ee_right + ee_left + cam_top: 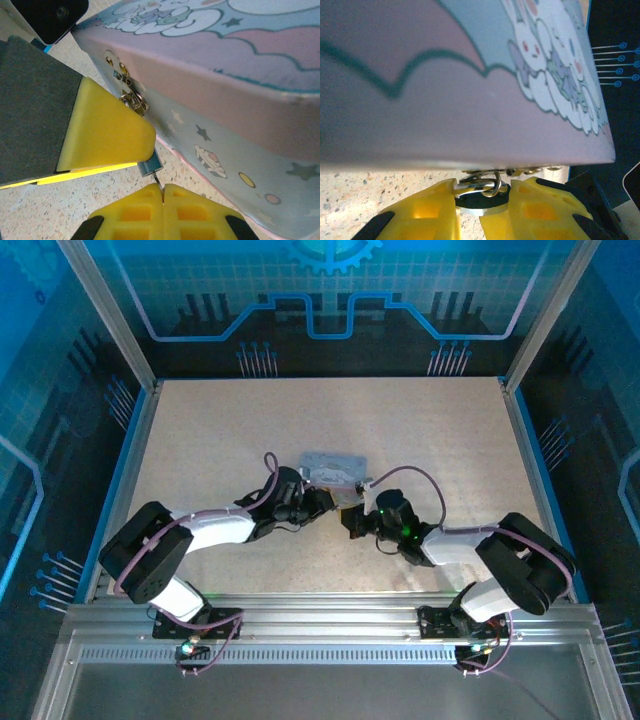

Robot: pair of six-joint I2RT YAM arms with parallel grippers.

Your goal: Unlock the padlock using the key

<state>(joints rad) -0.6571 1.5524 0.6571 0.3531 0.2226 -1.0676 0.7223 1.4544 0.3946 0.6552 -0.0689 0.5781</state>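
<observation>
left gripper pinches padlock under tin hasp | right gripper fingers pressed on key | key shaft points far, tip at padlock's near end

Both arms reach inward and nearly meet in the middle; the left arm lies low, elbow out, wrist angled right; the left gripper has its yellow fingers drawn in on the padlock, a narrow gap between them; the right arm doubles back from its base, forearm pointing left; the right gripper is squeezed tight, pads flush, nipping the key.
</observation>
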